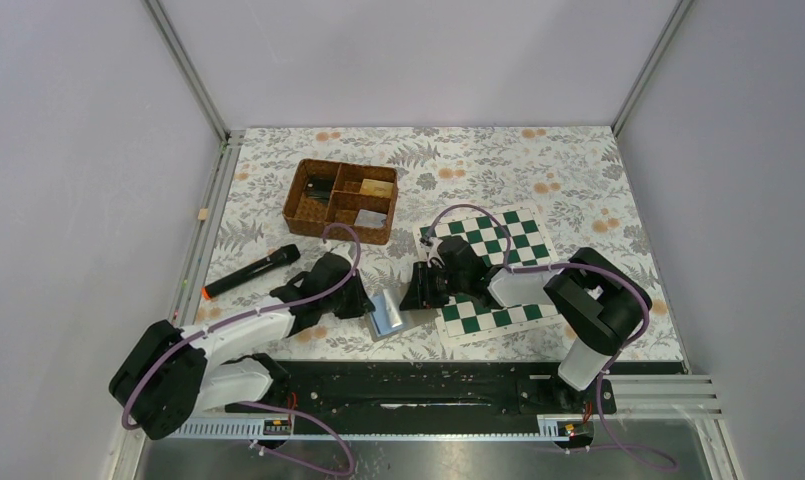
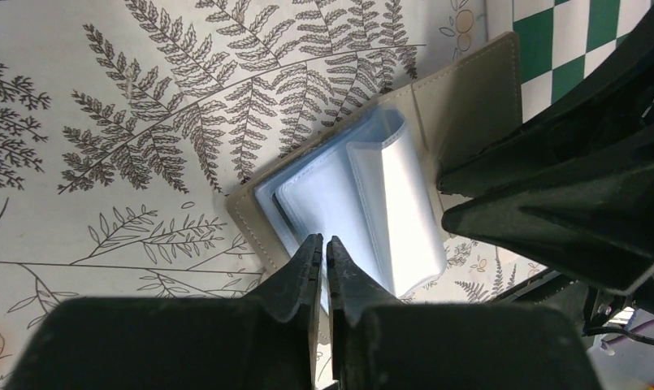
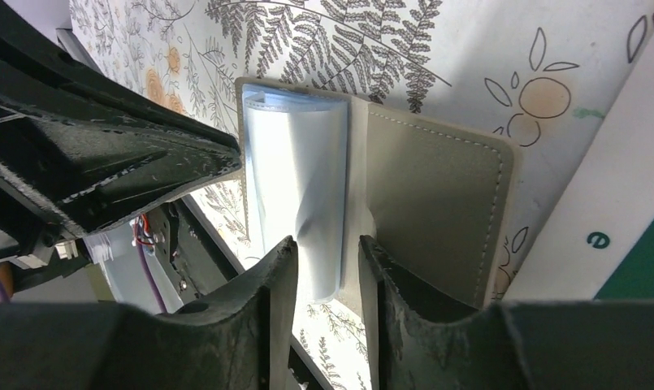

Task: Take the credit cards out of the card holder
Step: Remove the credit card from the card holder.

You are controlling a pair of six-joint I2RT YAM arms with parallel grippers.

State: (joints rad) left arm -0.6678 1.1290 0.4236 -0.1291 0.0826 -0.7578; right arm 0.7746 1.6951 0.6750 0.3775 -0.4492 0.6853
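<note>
The card holder [image 1: 386,313] lies open on the floral cloth between my two grippers. Its grey cover [image 2: 469,97] is spread flat, with the light blue sleeves [image 2: 364,195] bulging up from it. My left gripper [image 2: 323,240] is shut, its tips resting at the near edge of the sleeves. My right gripper [image 3: 327,241] is open, and the looped end of the blue sleeves [image 3: 295,171] sits between its fingers beside the grey flap [image 3: 429,195]. From above, the left gripper [image 1: 363,300] and right gripper [image 1: 418,290] flank the holder. The credit cards are hidden.
A brown wicker basket [image 1: 340,200] with compartments stands at the back left, with flat items inside. A black microphone with an orange tip [image 1: 250,271] lies to the left. A green and white chessboard mat [image 1: 493,270] lies under the right arm, just right of the holder.
</note>
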